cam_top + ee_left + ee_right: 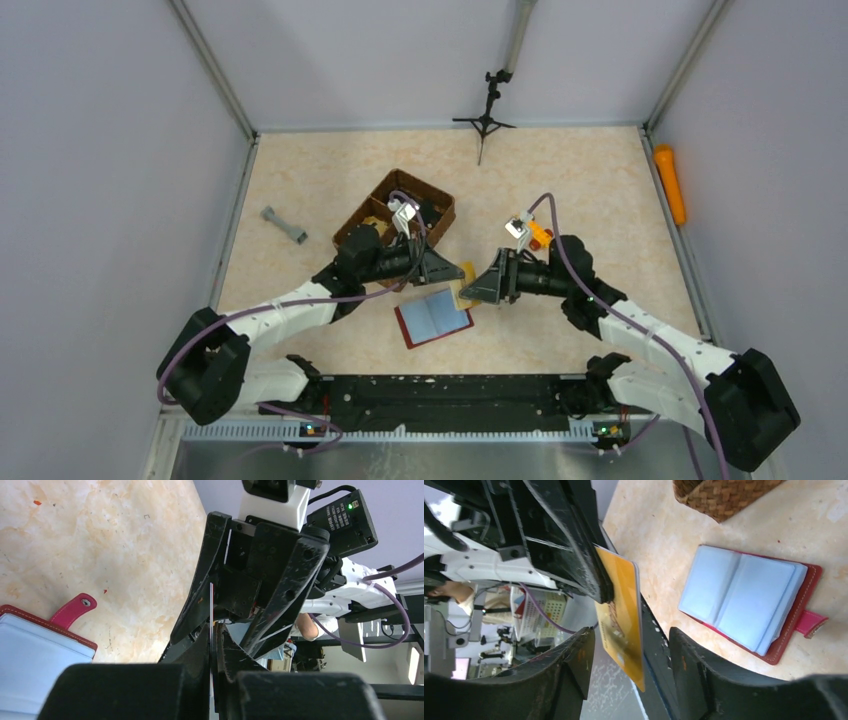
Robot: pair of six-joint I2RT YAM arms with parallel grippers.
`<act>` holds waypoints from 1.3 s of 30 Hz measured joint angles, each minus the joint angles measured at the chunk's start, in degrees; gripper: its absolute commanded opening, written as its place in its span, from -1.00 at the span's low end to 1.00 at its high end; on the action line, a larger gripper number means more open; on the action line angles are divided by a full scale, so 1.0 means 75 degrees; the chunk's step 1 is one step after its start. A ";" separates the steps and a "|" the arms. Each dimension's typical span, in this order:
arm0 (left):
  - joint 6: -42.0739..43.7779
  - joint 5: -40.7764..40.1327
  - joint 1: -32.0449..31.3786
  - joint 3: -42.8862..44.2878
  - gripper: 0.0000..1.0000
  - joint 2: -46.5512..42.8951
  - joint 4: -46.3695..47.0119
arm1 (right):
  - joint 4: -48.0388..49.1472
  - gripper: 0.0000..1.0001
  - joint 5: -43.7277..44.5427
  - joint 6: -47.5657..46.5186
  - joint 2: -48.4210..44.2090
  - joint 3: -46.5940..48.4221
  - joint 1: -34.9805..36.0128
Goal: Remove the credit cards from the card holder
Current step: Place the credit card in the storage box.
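Note:
The card holder point(433, 316) lies open on the table between the arms, dark red with bluish sleeves showing point(749, 600) and its snap tab point(75, 609) sticking out. My left gripper point(460, 272) is shut on a gold credit card point(621, 610) held on edge above the table; in the left wrist view only the card's thin edge point(212, 610) shows between the pads. My right gripper point(631, 650) faces the left one, open, with its fingers on either side of the card's free end and apart from it.
A brown woven basket point(400, 205) stands behind the left arm. A grey tool point(284, 225) lies at the far left, an orange object point(669, 183) on the right rail, and a small black tripod point(485, 120) at the back.

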 measured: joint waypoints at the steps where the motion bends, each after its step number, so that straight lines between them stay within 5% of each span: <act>1: -0.0006 0.0003 0.0000 0.0000 -0.97 0.0009 -0.0041 | -0.0023 -0.04 0.0041 -0.0041 0.0087 0.0000 0.0058; 11: -0.0015 -0.0017 0.0009 -0.0006 -0.70 0.0201 -0.0149 | -0.0379 -0.38 0.0367 -0.0294 0.0431 0.0044 0.0184; 23: -0.0163 0.0090 0.0204 -0.0163 -0.60 0.0350 -0.0052 | -0.0560 -0.49 0.0382 -0.0402 0.0647 0.0140 0.0184; 30: -0.0289 0.0341 0.0379 -0.0361 -0.25 0.0303 0.0105 | -0.0548 -0.71 0.0411 -0.0376 0.0647 0.0140 0.0184; 39: -0.0629 0.0737 0.0449 -0.0743 -0.12 0.0289 0.0775 | 0.0662 -1.00 0.0140 0.0321 0.0644 -0.0064 0.0175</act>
